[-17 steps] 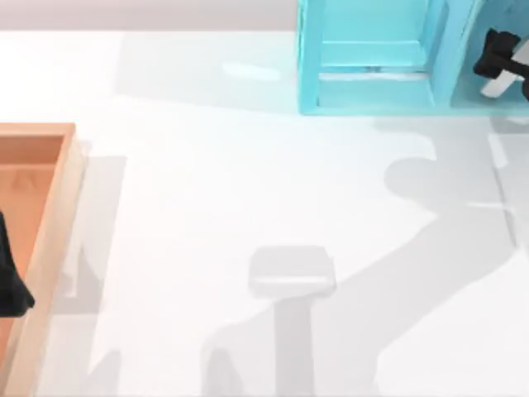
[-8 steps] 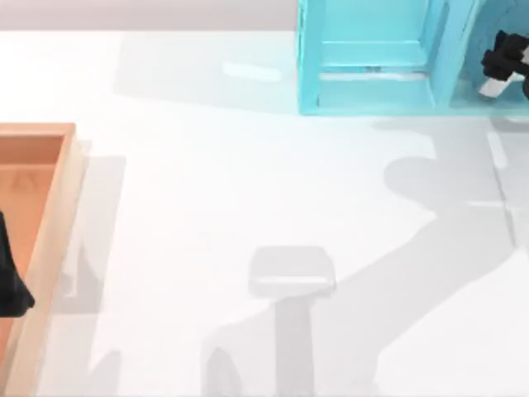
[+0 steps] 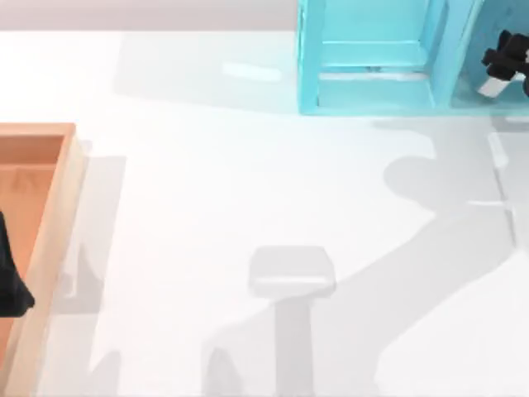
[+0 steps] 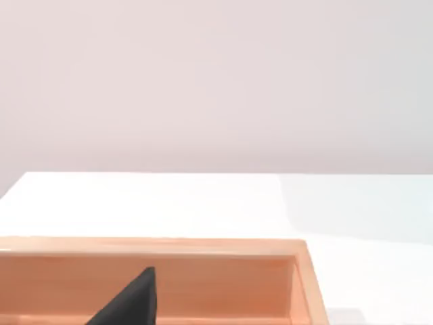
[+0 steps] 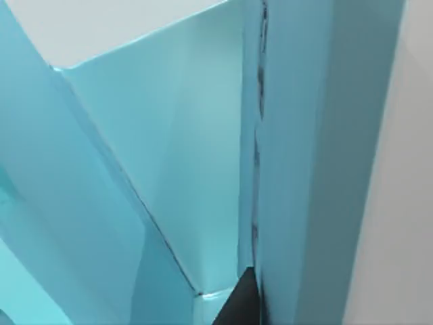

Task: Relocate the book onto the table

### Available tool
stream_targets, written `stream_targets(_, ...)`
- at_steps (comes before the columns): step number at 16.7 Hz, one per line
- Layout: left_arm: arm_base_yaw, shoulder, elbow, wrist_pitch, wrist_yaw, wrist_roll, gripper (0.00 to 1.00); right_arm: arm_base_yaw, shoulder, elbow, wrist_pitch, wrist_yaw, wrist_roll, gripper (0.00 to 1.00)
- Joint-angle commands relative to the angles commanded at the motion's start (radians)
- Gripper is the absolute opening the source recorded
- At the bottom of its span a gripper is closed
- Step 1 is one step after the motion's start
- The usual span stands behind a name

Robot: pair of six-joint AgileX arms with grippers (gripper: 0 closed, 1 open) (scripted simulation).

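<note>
Right tool (image 3: pixel 504 62): sitting at the far right of the top view, inside the right-hand bay of the light blue shelf (image 3: pixel 372 58); black body w/ a white piece just below it. Can't tell how far it's open or whether it's gripping anything.
Right wrist view: looking close-up at blue shelf walls (image 5: pixel 169 169); a dark fingertip (image 5: pixel 240 301) is poking in beside an upright blue panel w/ a thin dark seam.
Book: can't make it out for sure; the upright blue panel (image 5: pixel 304 135) next to the fingertip may be its cover, not certain.
Left tool (image 3: pixel 10 281): sitting parked over the wooden tray (image 3: pixel 50 207) at the tabletop's left edge; opening can't be told.
Tabletop (image 3: pixel 207 207): white, carrying arm shadows across the middle and right.
</note>
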Motion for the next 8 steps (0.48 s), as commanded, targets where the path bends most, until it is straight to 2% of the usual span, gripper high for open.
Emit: stream_targets(8,0.0,0.0,0.0,0.0,0.0,0.0,1.0,0.006,0.006,-0.009,-0.003,-0.001,0.006,0.0)
